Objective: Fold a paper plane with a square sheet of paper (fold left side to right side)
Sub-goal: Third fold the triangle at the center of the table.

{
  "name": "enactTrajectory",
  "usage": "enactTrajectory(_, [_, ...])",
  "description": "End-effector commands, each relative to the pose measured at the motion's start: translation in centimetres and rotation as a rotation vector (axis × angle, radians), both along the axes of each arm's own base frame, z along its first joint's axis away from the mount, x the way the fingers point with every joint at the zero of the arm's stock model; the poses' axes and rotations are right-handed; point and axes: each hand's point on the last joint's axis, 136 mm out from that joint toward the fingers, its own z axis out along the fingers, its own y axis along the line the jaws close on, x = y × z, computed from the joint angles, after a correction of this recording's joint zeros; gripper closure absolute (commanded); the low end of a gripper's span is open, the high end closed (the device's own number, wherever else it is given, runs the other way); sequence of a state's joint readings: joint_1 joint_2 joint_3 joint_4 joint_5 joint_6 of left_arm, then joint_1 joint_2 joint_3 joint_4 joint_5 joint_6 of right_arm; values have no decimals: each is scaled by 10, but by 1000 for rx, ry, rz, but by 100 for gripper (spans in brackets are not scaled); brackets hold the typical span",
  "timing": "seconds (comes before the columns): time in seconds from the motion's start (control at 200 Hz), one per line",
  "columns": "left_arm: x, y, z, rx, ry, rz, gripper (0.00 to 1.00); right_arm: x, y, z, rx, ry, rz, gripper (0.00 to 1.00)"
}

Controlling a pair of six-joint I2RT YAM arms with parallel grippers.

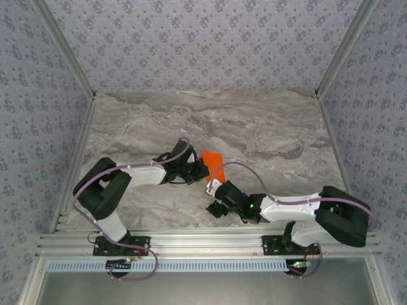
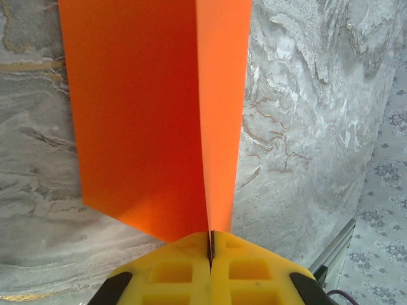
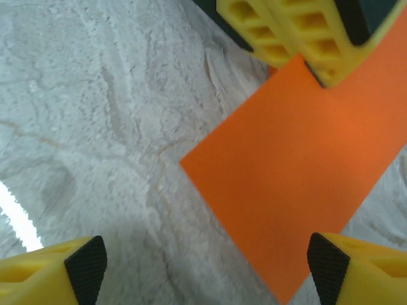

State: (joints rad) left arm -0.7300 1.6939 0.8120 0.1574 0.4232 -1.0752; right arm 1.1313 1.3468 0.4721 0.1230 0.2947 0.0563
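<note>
Left fingers [image 2: 210, 251] of mine pinched tight on the sheet [image 2: 146, 114], orange paper partly raised off the bench [image 2: 305, 95] near its middle, my right fingers [image 1: 215, 197] spread wide near its edge, gripping nothing.

- No readable txt, labels, brand names, nos. or signs in any view.
- Square sheet of paper [image 2: 140, 114]: plain orange-red, no print visible.
- Counter [image 1: 254, 121]: grey marble veining, no markings.
- Wall [image 1: 203, 38]: repeating floral pattern, no lettering.
- Arm housings: too small/blurred to tell whether they carry any logo.
</note>
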Motion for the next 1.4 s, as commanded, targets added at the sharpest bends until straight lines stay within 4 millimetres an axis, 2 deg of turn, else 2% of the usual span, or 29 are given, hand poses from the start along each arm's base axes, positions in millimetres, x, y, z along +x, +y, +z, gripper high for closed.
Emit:
enactTrajectory(0.0, [-3,-4,11,-29,-7,-12,99,19,19,21,22,-107,-9,18])
enactTrajectory(0.14, [-5,-3,10,-22,-5,-16,99,25,24,22,20,-128,-23,29])
enactTrajectory(0.2, [-5,-3,10,-21,-6,-17,99,27,24,24,24,-132,-28,37])
enactTrajectory(0.32, [-5,-2,9,-16,-9,-20,99,26,25,23,29,-109,-15,64])
enactTrajectory(0.38, [-5,-2,10,-13,-12,-25,97,23,26,22,30,-85,1,81])
enactTrajectory(0.45, [-6,0,10,-4,-17,-33,90,19,26,17,29,-47,24,95])
enactTrajectory(0.505, [-6,3,11,7,-22,-38,79,18,25,14,33,-6,39,100])
enactTrajectory(0.595, [-6,14,15,31,-30,-41,65,14,24,10,57,72,79,100])
enactTrajectory(0.695, [-3,33,24,67,-53,-27,55,12,24,9,108,169,99,100])
enactTrajectory(0.804, [2,54,35,119,-84,-12,52,13,25,12,159,255,106,100])
enactTrajectory(0.864, [5,57,43,116,-102,-21,56,15,26,15,190,297,108,100])
enactTrajectory(0.949, [9,49,50,106,-115,-63,67,17,28,20,233,344,111,100])
enactTrajectory(1.059, [17,34,48,93,-104,-112,77,22,28,23,276,391,95,100])
enactTrajectory(1.269, [37,6,42,60,-98,-164,81,23,29,15,283,462,86,100])
enactTrajectory(1.394, [43,-9,27,67,-69,-203,83,24,31,12,297,487,78,100])
